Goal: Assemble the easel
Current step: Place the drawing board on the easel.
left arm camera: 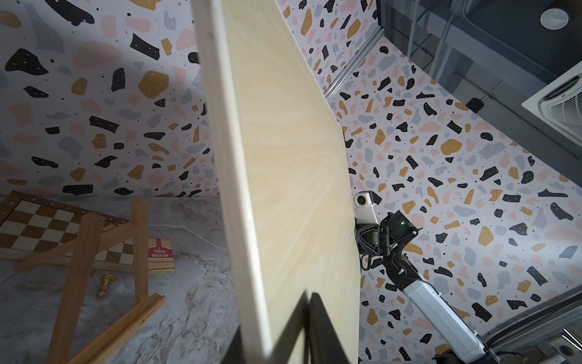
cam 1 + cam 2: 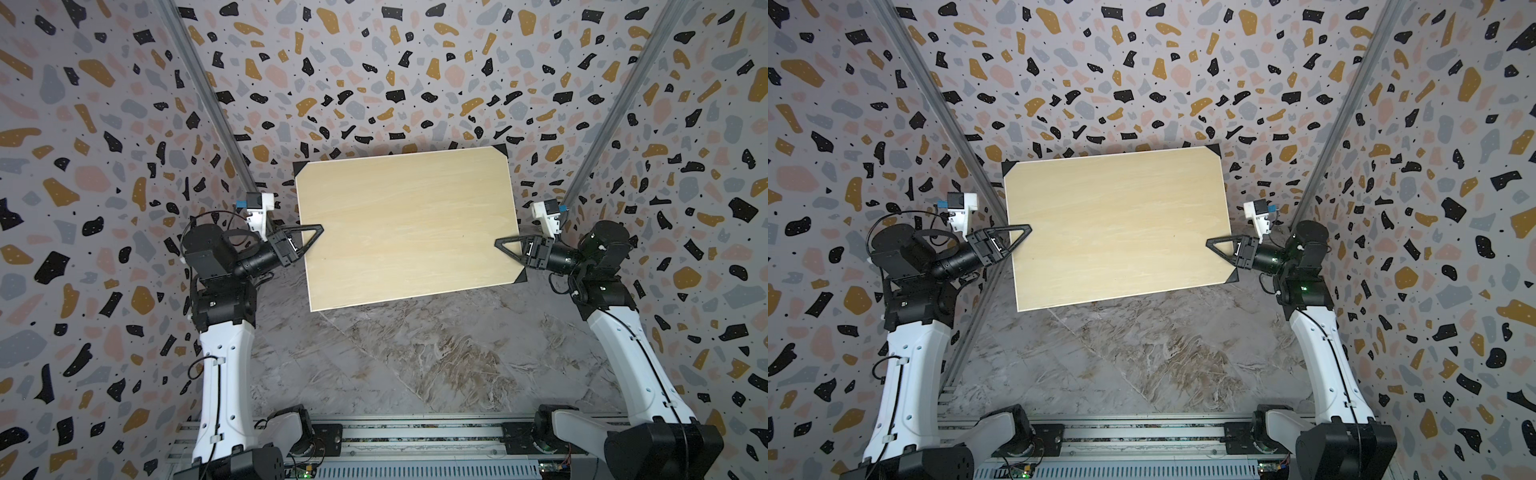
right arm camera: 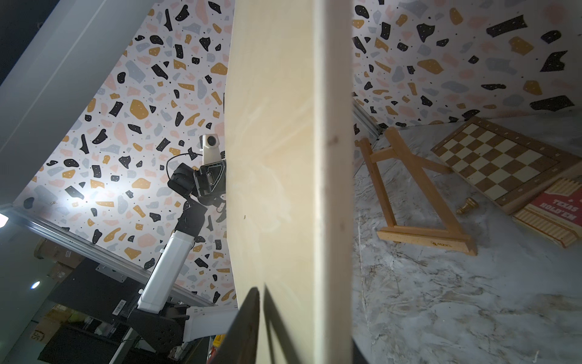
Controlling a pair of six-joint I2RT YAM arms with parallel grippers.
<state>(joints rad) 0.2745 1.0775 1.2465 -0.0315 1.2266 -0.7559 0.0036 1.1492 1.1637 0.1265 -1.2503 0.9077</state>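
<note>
Overhead, the big pale board [image 2: 409, 228] hangs above the surface [image 2: 415, 365], and the easel [image 3: 425, 240] stands upright beneath it. The left gripper [image 2: 318, 230] is clamped on one short edge; the right gripper [image 2: 500, 243] straddles the other, but I cannot tell whether it pinches. If that side slackens, the board could swing down onto the easel.
</note>
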